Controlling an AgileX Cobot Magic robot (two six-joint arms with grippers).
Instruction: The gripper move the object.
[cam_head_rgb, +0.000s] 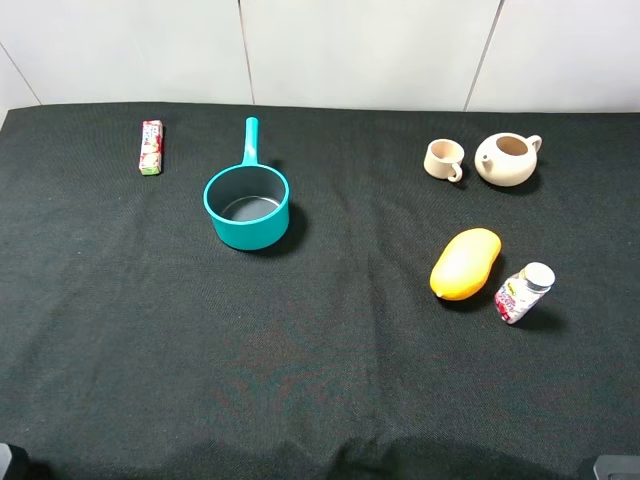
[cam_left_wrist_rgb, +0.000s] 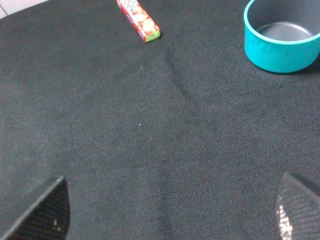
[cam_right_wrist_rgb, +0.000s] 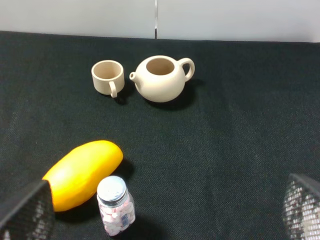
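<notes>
Lying near right edge, mango (cam_head_rgb: 465, 263) just beside bottle (cam_head_rgb: 524, 293).

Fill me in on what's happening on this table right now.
Nothing is being handled yet. The mango lies untouched on the black cloth, beside a small white-capped bottle, with a beige cup and teapot behind them. A teal pan and a candy pack sit further left. Both arms are pulled back at the near edge: the right tool and the left tool are open, holding nothing.
</notes>
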